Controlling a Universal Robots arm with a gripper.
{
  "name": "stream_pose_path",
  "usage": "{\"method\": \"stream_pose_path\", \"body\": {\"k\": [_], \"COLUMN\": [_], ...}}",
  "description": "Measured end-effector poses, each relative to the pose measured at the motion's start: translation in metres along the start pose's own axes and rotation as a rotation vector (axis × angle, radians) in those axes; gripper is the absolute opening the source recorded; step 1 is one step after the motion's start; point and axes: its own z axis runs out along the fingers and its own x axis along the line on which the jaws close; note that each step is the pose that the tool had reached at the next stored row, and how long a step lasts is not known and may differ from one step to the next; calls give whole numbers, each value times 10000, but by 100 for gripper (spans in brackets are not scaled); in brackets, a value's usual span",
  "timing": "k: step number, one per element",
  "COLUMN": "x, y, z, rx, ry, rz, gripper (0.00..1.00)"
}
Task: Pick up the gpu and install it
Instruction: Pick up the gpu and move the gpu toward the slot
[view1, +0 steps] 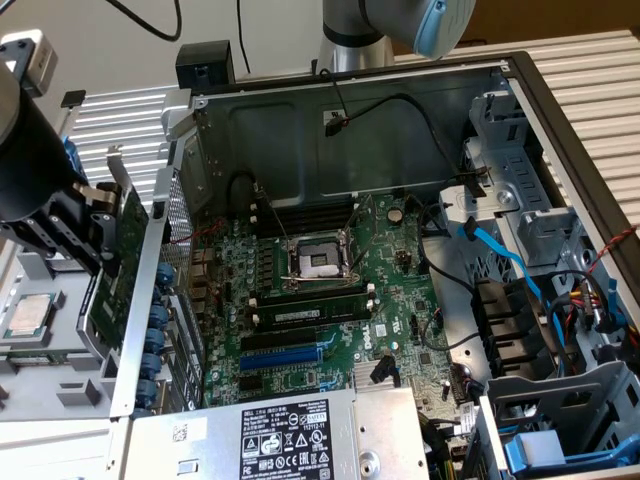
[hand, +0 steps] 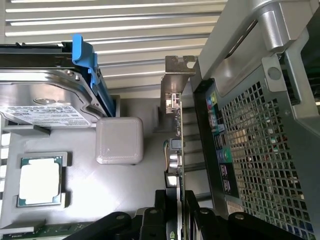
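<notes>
- The open grey metal computer case (view1: 350, 120) lies with its large green motherboard (view1: 400, 290) facing up. The card must come in from above, so I judge the lift should first clear the case's perforated side wall (hand: 260, 150).
- The gpu, a thin green card with a silver end bracket (hand: 178, 150), hangs upright outside the case, just beside that wall, on the exterior view's left (view1: 112, 285). It should be kept vertical and not allowed to scrape the wall.
- The black gripper (hand: 178, 214) is closed on the card's edge, one finger on each face. A firm, steady grip matters here.
- The long blue slot (view1: 285, 358) looks like the target, so the card's edge should run parallel to it.
</notes>
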Motion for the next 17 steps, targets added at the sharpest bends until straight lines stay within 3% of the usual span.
{"method": "stream_pose_path", "body": {"k": [7,13,17], "x": [-4,-22,-25], "y": [12,50,64], "z": [-57,-221,-279], "rx": [3,5,31], "ry": [-1,-1,-4], "rz": [1,0,-5], "gripper": [27,27,27]}}
